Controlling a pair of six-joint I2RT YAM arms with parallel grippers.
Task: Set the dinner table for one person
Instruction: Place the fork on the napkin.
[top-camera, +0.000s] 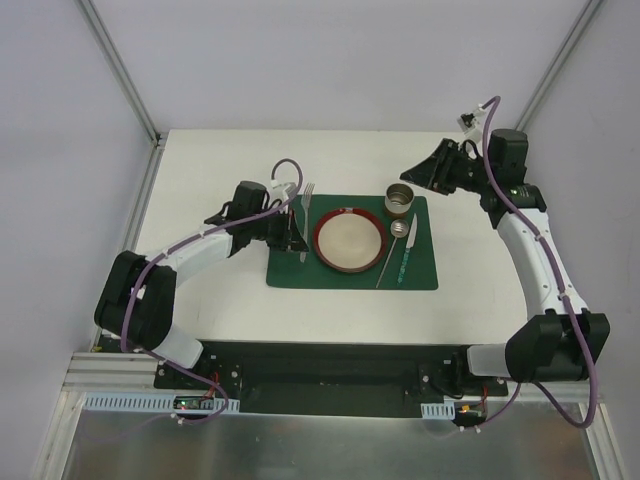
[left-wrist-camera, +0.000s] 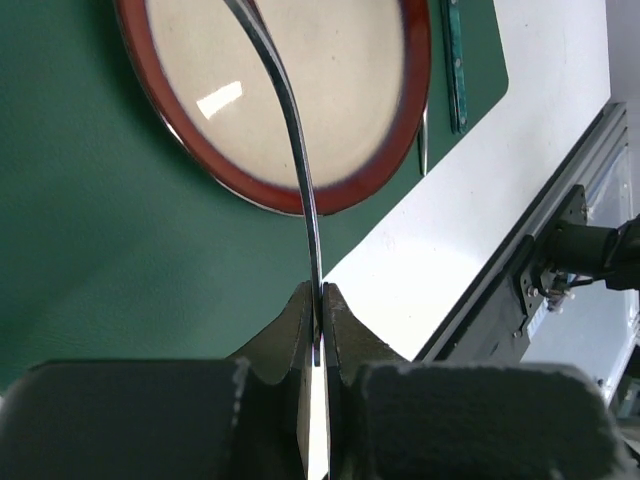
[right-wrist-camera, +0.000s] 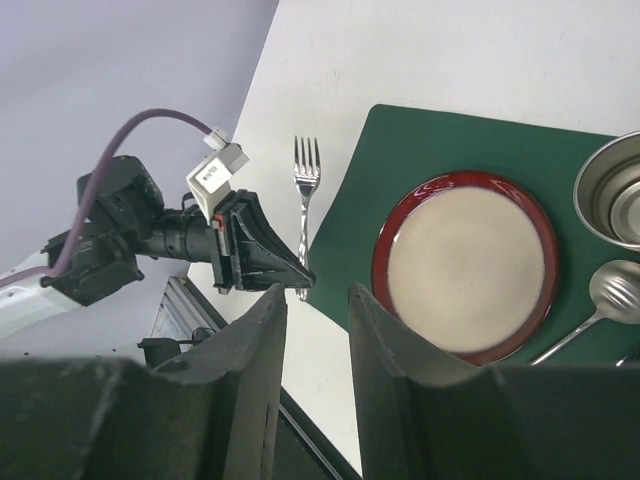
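A silver fork (top-camera: 307, 212) stands along the left edge of the dark green placemat (top-camera: 290, 268), tines pointing to the far side. My left gripper (top-camera: 298, 238) is shut on its handle; in the left wrist view the pads (left-wrist-camera: 300, 318) pinch the thin handle of the fork (left-wrist-camera: 292, 120). On the placemat sits a red-rimmed plate (top-camera: 348, 242). My right gripper (top-camera: 410, 173) hangs open with nothing between its fingers, just behind the metal cup (top-camera: 399, 200). The white dinner table (top-camera: 220, 170) carries it all.
To the right of the plate, a spoon (top-camera: 399, 234) and a teal-handled knife (top-camera: 407, 256) lie on the placemat. The right wrist view shows the plate (right-wrist-camera: 465, 262), the cup (right-wrist-camera: 612, 198) and the fork (right-wrist-camera: 306, 178). Metal frame rails (top-camera: 120, 70) border the table.
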